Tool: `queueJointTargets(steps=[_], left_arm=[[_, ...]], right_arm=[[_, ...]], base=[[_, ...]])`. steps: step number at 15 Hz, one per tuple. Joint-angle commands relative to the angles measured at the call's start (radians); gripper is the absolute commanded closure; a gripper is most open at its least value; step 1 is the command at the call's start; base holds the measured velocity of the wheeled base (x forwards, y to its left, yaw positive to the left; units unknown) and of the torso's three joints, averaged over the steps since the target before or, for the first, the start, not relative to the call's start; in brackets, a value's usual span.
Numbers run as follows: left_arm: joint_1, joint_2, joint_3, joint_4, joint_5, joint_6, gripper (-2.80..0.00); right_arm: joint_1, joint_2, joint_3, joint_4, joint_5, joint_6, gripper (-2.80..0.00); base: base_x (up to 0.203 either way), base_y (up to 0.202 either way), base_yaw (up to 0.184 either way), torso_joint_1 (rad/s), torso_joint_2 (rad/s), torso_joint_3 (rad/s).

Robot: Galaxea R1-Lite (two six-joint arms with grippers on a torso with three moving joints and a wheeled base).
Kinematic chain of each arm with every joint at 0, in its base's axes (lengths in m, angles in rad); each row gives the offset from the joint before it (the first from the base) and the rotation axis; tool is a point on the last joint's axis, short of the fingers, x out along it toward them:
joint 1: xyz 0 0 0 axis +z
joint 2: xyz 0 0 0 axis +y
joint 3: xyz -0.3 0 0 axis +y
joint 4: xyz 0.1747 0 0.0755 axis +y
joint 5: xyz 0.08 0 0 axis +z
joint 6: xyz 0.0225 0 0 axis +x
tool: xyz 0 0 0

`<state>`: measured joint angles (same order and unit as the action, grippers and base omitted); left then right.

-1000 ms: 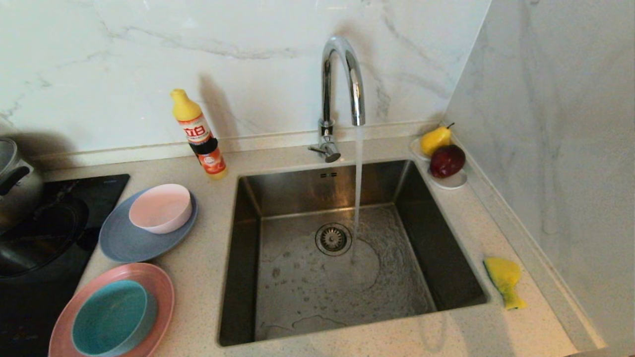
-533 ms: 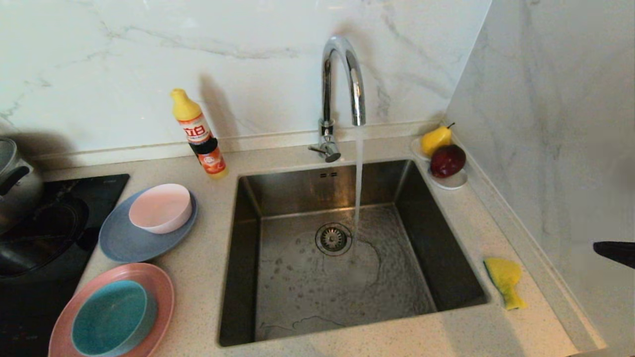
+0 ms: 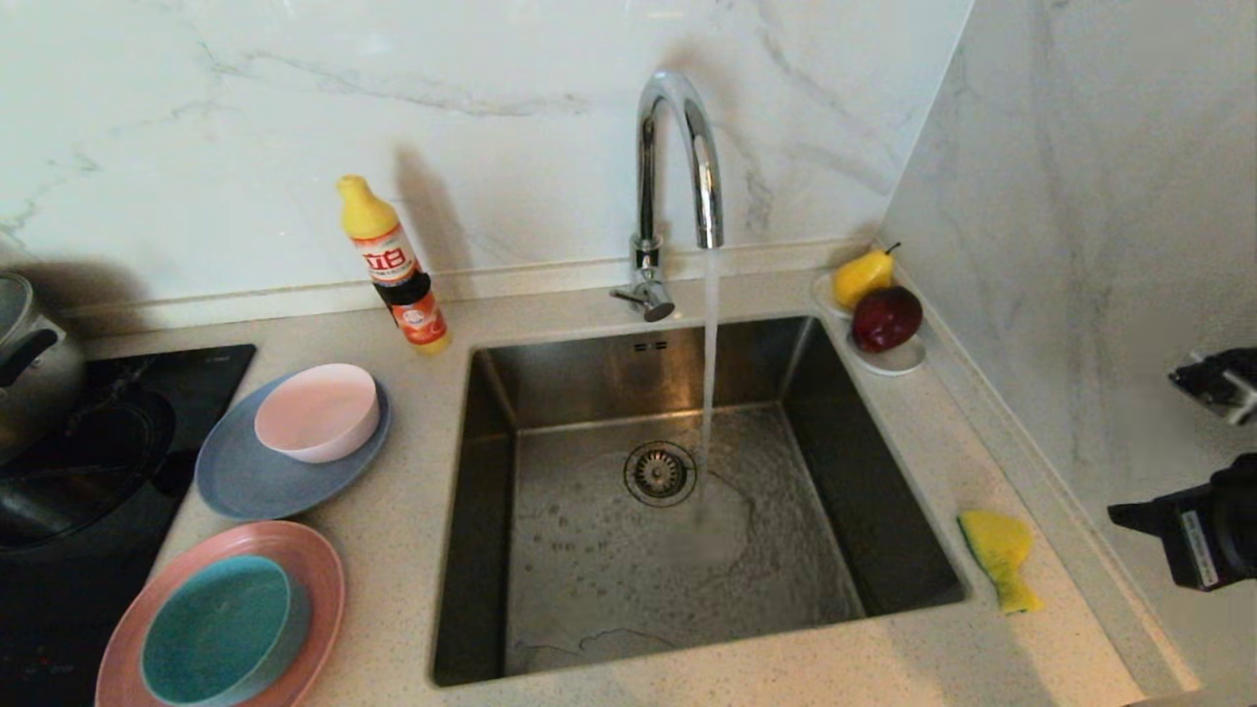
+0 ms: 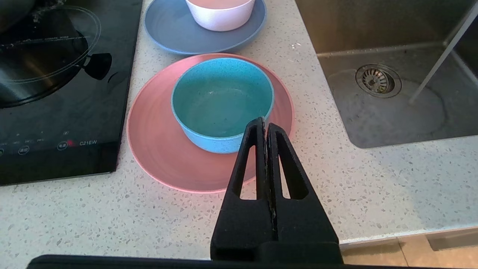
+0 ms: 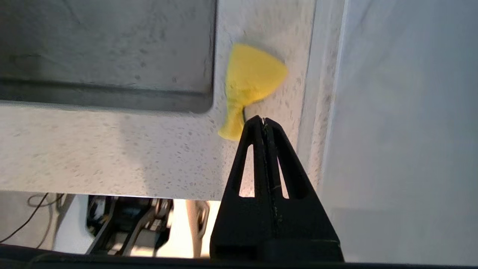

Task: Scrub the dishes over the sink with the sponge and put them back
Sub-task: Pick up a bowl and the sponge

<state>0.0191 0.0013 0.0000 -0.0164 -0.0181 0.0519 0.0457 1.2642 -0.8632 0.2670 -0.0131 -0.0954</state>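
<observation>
Counter [image 3: 412, 550] | sponge [image 3: 1000, 553]: yellow, crumpled, beside sink [image 3: 491, 511] | right tool [image 5: 263, 120] clenched, empty | left tool [image 4: 266, 121] clenched

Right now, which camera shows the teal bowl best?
The left wrist view: the teal bowl fills mid-frame, whole inside visible, on the pink plate. The head view shows it small at the corner; the right wrist view misses it.

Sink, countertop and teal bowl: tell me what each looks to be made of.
Sink: brushed stainless steel, judging by its dull grey sheen and soft reflections. Countertop: pale speckled stone or a quartz composite, smooth; the small dark flecks suggest engineered stone, though that is uncertain. Teal bowl: matte, finely speckled, without glare; probably plastic or a fibre composite, possibly matte ceramic.
</observation>
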Motion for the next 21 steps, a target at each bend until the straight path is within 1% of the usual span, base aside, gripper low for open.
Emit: queueJointTargets(steps=[1,2,3,6,8,10,12,14,17,21], left_arm=[[0.001,0.002,0.014,0.000,0.000,0.000,0.00],[0.001,0.002,0.014,0.000,0.000,0.000,0.00],[0.001,0.002,0.014,0.000,0.000,0.000,0.00],[0.001,0.002,0.014,0.000,0.000,0.000,0.00],[-0.001,0.002,0.014,0.000,0.000,0.000,0.00],[0.001,0.002,0.014,0.000,0.000,0.000,0.00],[0.001,0.002,0.014,0.000,0.000,0.000,0.00],[-0.001,0.002,0.014,0.000,0.000,0.000,0.00],[0.001,0.002,0.014,0.000,0.000,0.000,0.00],[-0.001,0.002,0.014,0.000,0.000,0.000,0.00]], right_arm=[[0.013,0.087,0.009,0.005,-0.014,0.051,0.00],[0.017,0.105,0.014,0.005,-0.016,0.067,0.00],[0.030,0.114,0.024,0.005,-0.016,0.073,-2.80],[0.034,0.116,0.069,0.003,-0.016,0.076,-2.80],[0.034,0.129,0.104,-0.003,-0.014,0.099,-2.80],[0.034,0.147,0.112,-0.003,-0.013,0.112,-2.80],[0.034,0.184,0.112,-0.005,-0.011,0.142,-2.80],[0.034,0.221,0.115,-0.010,-0.007,0.148,-2.80],[0.034,0.279,0.135,-0.133,-0.012,0.149,-2.80],[0.032,0.347,0.145,-0.219,-0.008,0.147,-2.80]], base=[[0.000,0.000,0.000,0.000,0.00,0.000],[0.000,0.000,0.000,0.000,0.00,0.000],[0.000,0.000,0.000,0.000,0.00,0.000],[0.000,0.000,0.000,0.000,0.00,0.000],[0.000,0.000,0.000,0.000,0.00,0.000],[0.000,0.000,0.000,0.000,0.00,0.000],[0.000,0.000,0.000,0.000,0.00,0.000],[0.000,0.000,0.000,0.000,0.00,0.000],[0.000,0.000,0.000,0.000,0.00,0.000],[0.000,0.000,0.000,0.000,0.00,0.000]])
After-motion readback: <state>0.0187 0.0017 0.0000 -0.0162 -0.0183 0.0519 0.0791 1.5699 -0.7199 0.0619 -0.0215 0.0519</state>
